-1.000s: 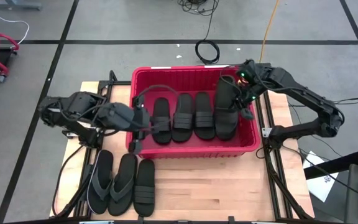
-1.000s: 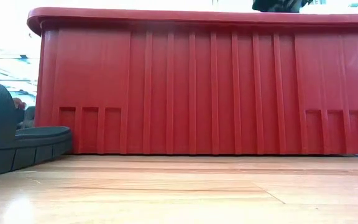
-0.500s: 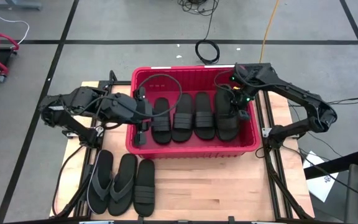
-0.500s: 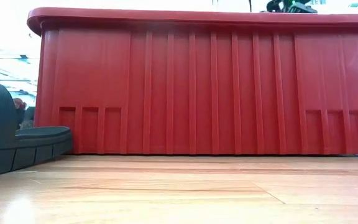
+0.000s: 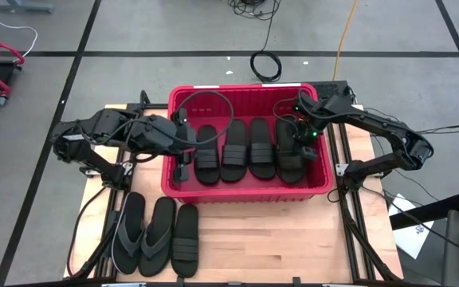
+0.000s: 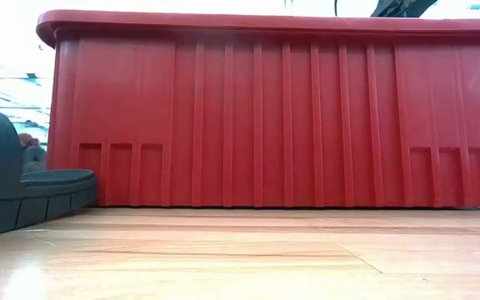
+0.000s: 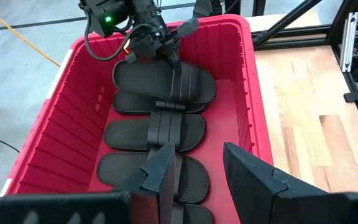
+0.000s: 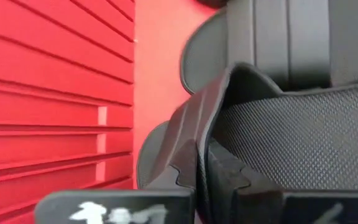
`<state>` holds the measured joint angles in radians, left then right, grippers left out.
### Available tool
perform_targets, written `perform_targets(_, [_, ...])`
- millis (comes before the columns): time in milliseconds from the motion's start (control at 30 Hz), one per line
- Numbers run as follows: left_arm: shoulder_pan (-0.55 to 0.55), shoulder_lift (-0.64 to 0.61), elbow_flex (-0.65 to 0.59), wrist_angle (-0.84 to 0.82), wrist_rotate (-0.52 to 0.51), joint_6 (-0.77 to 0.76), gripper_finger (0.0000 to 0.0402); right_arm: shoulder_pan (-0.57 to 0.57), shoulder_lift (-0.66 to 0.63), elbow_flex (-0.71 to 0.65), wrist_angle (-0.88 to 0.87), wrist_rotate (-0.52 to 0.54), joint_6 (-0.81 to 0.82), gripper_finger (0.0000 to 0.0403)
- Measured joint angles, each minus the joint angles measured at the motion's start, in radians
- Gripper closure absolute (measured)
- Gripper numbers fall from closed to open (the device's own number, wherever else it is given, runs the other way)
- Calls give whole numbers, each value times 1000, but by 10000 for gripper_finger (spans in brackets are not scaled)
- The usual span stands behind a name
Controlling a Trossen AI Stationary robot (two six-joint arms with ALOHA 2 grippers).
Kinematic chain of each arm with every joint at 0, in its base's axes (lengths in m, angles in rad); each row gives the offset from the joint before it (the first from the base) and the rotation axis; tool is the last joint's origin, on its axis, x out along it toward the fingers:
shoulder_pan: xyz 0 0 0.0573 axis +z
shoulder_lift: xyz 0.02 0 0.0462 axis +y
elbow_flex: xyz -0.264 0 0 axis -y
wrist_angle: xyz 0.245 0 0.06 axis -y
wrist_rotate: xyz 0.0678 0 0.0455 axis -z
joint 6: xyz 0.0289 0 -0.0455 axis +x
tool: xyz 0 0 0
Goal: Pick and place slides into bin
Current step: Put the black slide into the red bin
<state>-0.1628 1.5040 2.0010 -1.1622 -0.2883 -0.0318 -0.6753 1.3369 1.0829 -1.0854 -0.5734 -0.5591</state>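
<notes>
The red bin [image 5: 245, 187] stands at the table's far middle and fills the low view [image 6: 265, 117]. Several black strap slides lie side by side on its floor [image 7: 154, 132]. My right gripper [image 5: 300, 143] is down in the bin's right end, shut on the rightmost slide [image 5: 290, 151]. My left gripper [image 7: 197, 180] is open and empty over the bin's left end, above the leftmost slide [image 5: 205, 155]. Two flip-flops [image 5: 142, 235] and one strap slide [image 5: 186, 239] lie flat on the table in front of the bin's left corner. My right gripper holds the rightmost slide by its ribbed strap [image 8: 194, 140], the strap's edge running down between the two fingers [image 8: 241, 186]. The fingers slant down from the bin's far right side. The slide is held over another slide, next to the right wall.
The bin's ribbed right wall [image 8: 55, 74] is close beside my right gripper. A loop of cable [image 5: 205, 108] from the left arm hangs over the bin's far left. Bare wood lies in front of the bin at the right [image 5: 269, 239]. A slide's toe shows in the low view [image 6: 23, 192].
My right gripper has gone down into the bin's right end with the slide. The slide was held higher over the bin's right end and is now lower, still held, overlapping the slide beneath it. My left gripper has moved a little toward the far edge, over the bin's left end.
</notes>
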Motion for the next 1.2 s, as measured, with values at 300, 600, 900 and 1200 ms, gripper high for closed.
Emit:
perform_targets(300, [0,0,0,0,1,-8,270,1,-18,-3,3,109,39,342])
perform_targets(600, [-2,0,0,0,2,-10,270,1,-68,-5,62,162,102,255])
perform_targets(900, [-3,0,0,-1,30,-8,270,3,-183,10,201,155,205,244])
perform_targets(1200, [-92,-36,0,-14,66,103,278,53,-376,159,577,-46,513,318])
